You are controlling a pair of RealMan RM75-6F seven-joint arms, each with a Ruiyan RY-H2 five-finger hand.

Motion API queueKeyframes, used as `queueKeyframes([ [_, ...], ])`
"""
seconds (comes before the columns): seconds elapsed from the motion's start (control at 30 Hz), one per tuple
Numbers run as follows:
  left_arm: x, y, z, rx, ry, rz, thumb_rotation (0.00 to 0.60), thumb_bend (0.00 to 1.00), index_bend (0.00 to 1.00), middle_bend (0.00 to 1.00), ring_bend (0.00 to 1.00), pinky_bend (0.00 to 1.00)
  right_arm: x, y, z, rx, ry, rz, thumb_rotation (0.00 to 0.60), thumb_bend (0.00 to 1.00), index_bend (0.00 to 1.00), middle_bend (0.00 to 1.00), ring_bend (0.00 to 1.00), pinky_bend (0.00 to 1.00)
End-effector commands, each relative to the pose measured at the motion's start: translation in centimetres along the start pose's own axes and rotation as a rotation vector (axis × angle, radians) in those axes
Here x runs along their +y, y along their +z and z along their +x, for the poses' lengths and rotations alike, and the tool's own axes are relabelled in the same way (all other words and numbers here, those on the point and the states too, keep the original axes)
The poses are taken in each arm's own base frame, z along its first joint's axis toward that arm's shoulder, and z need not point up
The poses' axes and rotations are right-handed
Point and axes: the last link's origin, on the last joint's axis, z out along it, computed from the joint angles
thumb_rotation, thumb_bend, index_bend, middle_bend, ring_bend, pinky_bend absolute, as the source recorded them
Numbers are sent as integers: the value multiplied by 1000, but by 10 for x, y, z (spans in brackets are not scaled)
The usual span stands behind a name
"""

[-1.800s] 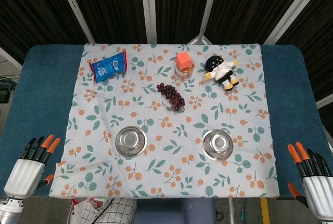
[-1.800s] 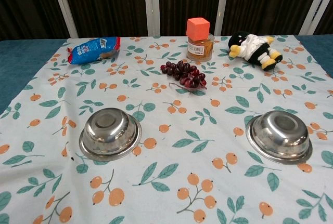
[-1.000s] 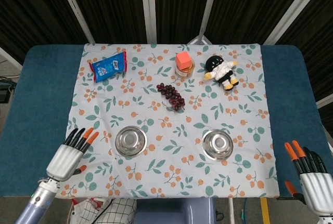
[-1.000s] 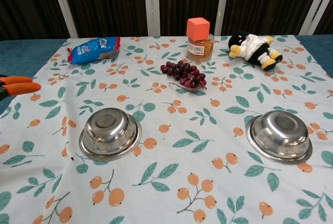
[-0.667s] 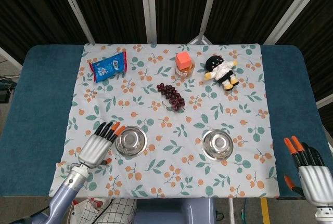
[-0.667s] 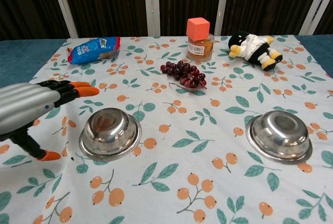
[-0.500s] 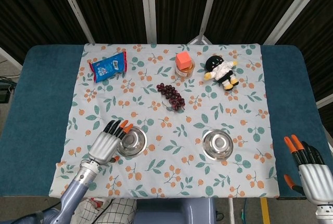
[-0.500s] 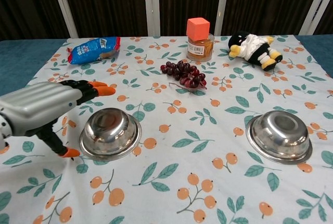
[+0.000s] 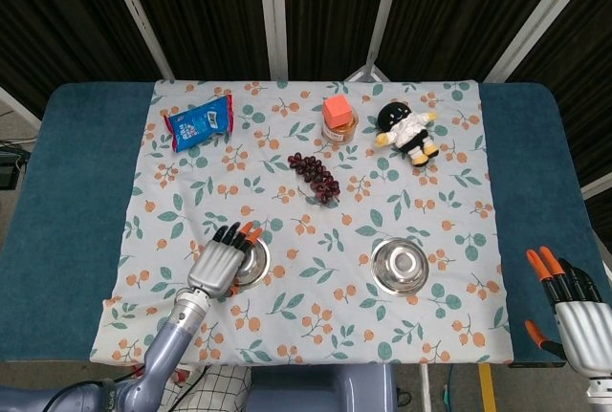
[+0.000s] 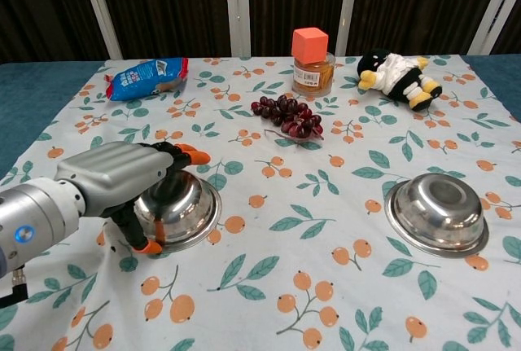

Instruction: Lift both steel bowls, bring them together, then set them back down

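Floral tablecloth (image 9: 459,173) over blue table (image 9: 67,192)

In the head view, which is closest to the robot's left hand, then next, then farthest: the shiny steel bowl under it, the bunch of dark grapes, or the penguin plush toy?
From the left hand:
1. The left steel bowl, right at the fingers, on the near left of the cloth.
2. The bunch of dark grapes, farther back, near the middle.
3. The black-and-white penguin plush toy, farthest, at the back right.

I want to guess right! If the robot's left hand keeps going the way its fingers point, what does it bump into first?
Probably the left steel bowl: the left hand hovers right over its near side.
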Motion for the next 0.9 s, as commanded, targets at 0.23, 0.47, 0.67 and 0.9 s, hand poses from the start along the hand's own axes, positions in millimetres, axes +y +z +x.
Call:
queueKeyframes([
  [0.23,11,5,-5,-22,29,18,600,262,301,372,302,478,2,-1,3,7,14,-3,600,325,0,0,0,117],
  [0.47,8,-1,7,25,-3,12,600,320,416,529,428,606,0,0,2,7,8,3,600,324,0,0,0,117],
  [0.67,-3,-20,33,99,-98,-37,600,329,421,560,457,637,-12,5,-5,-2,-10,75,600,324,0,0,0,117],
  [0.9,-27,-55,71,160,-215,-100,600,329,422,555,459,639,-41,25,-14,-69,59,244,600,325,0,0,0,116],
])
